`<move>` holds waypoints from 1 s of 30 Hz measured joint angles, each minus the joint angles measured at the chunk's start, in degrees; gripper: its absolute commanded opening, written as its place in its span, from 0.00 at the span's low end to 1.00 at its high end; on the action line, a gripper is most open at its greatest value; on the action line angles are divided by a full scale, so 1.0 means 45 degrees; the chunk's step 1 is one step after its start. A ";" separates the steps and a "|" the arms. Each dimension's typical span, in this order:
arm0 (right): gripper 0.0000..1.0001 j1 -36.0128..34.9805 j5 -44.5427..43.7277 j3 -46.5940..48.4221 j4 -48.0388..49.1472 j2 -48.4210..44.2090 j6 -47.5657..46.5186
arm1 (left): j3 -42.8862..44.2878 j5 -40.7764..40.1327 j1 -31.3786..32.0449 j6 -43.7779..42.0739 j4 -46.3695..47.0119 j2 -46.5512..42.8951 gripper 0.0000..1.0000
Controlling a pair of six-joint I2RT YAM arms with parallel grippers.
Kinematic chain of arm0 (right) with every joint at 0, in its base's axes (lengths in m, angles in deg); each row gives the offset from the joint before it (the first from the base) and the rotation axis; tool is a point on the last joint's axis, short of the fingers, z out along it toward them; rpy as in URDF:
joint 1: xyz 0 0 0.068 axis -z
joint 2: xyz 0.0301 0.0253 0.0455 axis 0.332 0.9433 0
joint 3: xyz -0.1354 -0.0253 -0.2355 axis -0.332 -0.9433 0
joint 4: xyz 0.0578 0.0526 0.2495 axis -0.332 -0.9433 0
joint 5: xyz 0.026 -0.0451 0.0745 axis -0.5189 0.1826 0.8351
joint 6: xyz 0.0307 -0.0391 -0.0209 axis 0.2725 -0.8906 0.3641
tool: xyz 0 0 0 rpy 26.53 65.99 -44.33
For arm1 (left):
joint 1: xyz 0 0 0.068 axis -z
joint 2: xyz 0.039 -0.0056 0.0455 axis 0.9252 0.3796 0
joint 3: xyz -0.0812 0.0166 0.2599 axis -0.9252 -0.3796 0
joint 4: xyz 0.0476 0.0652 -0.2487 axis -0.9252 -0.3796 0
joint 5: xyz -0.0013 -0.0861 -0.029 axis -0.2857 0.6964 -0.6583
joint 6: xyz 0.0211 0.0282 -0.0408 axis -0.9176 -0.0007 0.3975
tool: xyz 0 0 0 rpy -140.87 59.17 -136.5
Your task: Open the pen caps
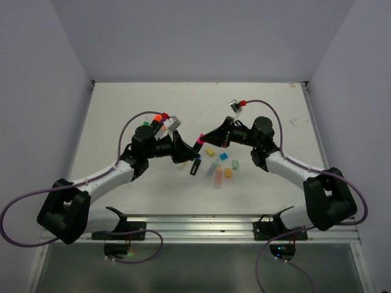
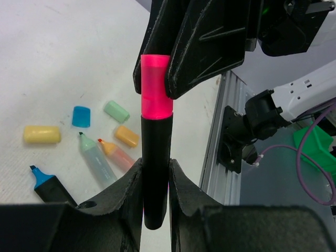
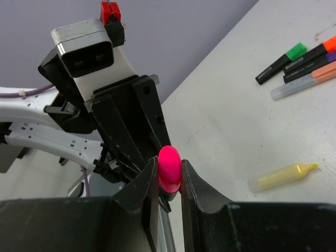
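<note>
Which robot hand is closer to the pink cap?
Right. The right hand pinches the pink cap itself; the left hand grips the pen's black body, a little way off the cap.

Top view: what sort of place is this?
Likely a robot lab cell: white table boxed in by plain grey walls, two arms bolted to an aluminium rail, loose highlighters as props.

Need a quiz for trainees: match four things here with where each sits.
1 pink plastic cap
2 black marker barrel
3 blue plastic cap
4 pale yellow translucent highlighter

A on white table, tip bare
B in left gripper
C beside mint plastic cap
D in right gripper

Pairs: 1-D, 2-B, 3-C, 4-A
</note>
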 measured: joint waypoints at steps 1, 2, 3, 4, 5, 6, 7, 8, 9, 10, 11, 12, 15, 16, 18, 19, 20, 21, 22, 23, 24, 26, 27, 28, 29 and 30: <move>0.00 0.0034 0.0092 -0.0083 0.0000 -0.0044 0.0039 | -0.0170 0.0053 0.0015 0.0136 0.0282 0.0010 0.00; 0.00 0.0068 0.0175 -0.0136 0.0000 -0.0083 0.0063 | -0.0321 0.0097 0.0019 0.0243 0.0549 0.0010 0.00; 0.00 0.0097 0.0238 -0.0165 0.0000 -0.0112 0.0087 | -0.0432 0.0121 0.0024 0.0340 0.0792 0.0010 0.00; 0.00 0.0146 0.0321 -0.0170 -0.0005 -0.0160 0.0092 | -0.0500 0.0141 0.0024 0.0432 0.0996 0.0010 0.00; 0.00 0.0194 0.0379 -0.0170 -0.0005 -0.0214 0.0097 | -0.0544 0.0151 0.0024 0.0461 0.1175 0.0010 0.00; 0.00 0.0248 0.0423 -0.0170 -0.0005 -0.0291 0.0102 | -0.0568 0.0160 0.0029 0.0534 0.1360 0.0010 0.00; 0.00 0.0291 0.0442 -0.0170 -0.0005 -0.0374 0.0102 | -0.0573 0.0165 0.0044 0.0554 0.1520 0.0010 0.00; 0.00 0.0350 0.0491 -0.0170 -0.0015 -0.0461 0.0102 | -0.0573 0.0165 0.0068 0.0573 0.1647 0.0010 0.00; 0.00 0.0398 0.0534 -0.0170 -0.0010 -0.0539 0.0102 | -0.0573 0.0165 0.0083 0.0583 0.1768 0.0010 0.00; 0.00 0.0447 0.0568 -0.0170 -0.0015 -0.0607 0.0102 | -0.0573 0.0165 0.0087 0.0588 0.1889 0.0010 0.00; 0.00 0.0486 0.0602 -0.0170 -0.0015 -0.0656 0.0102 | -0.0573 0.0165 0.0092 0.0593 0.1977 0.0010 0.00; 0.00 0.0525 0.0617 -0.0170 -0.0024 -0.0699 0.0102 | -0.0573 0.0160 0.0097 0.0627 0.2035 0.0010 0.00; 0.00 0.0607 0.0612 -0.0170 -0.0112 -0.0840 0.0092 | -0.0573 0.0151 0.0107 0.0670 0.2205 0.0034 0.00; 0.00 0.0631 0.0607 -0.0170 -0.0170 -0.0903 0.0083 | -0.0573 0.0141 0.0136 0.0675 0.2278 0.0058 0.00; 0.00 0.0699 0.0602 -0.0170 -0.0306 -0.1020 0.0068 | -0.0568 0.0078 0.0219 0.0729 0.2438 0.0126 0.00; 0.00 0.0753 0.0602 -0.0170 -0.0393 -0.1078 0.0063 | -0.0568 0.0039 0.0262 0.0767 0.2521 0.0165 0.00; 0.00 0.0787 0.0597 -0.0170 -0.0461 -0.1127 0.0053 | -0.0563 -0.0019 0.0311 0.0767 0.2584 0.0204 0.00; 0.00 0.0821 0.0597 -0.0170 -0.0510 -0.1166 0.0044 | -0.0559 -0.0063 0.0350 0.0772 0.2637 0.0233 0.00; 0.00 0.0850 0.0597 -0.0170 -0.0583 -0.1209 0.0029 | -0.0559 -0.0083 0.0369 0.0777 0.2681 0.0267 0.00; 0.00 0.0874 0.0593 -0.0170 -0.0612 -0.1239 0.0005 | -0.0559 -0.0126 0.0408 0.0782 0.2744 0.0296 0.00; 0.00 0.0903 0.0593 -0.0170 -0.0665 -0.1277 -0.0010 | -0.0559 -0.0155 0.0432 0.0797 0.2793 0.0325 0.00; 0.00 0.0976 0.0597 -0.0170 -0.0714 -0.1350 -0.0029 | -0.0544 -0.0262 0.0525 0.0865 0.2939 0.0408 0.00; 0.00 0.1015 0.0597 -0.0170 -0.0719 -0.1375 -0.0044 | -0.0539 -0.0316 0.0563 0.0869 0.2992 0.0437 0.00; 0.00 0.1049 0.0597 -0.0170 -0.0724 -0.1394 -0.0049 | -0.0534 -0.0384 0.0607 0.0879 0.3075 0.0471 0.00; 0.00 0.1093 0.0602 -0.0170 -0.0753 -0.1433 -0.0058 | -0.0534 -0.0432 0.0661 0.0884 0.3152 0.0520 0.00; 0.00 0.1137 0.0602 -0.0170 -0.0787 -0.1481 -0.0073 | -0.0534 -0.0476 0.0690 0.0899 0.3245 0.0563 0.00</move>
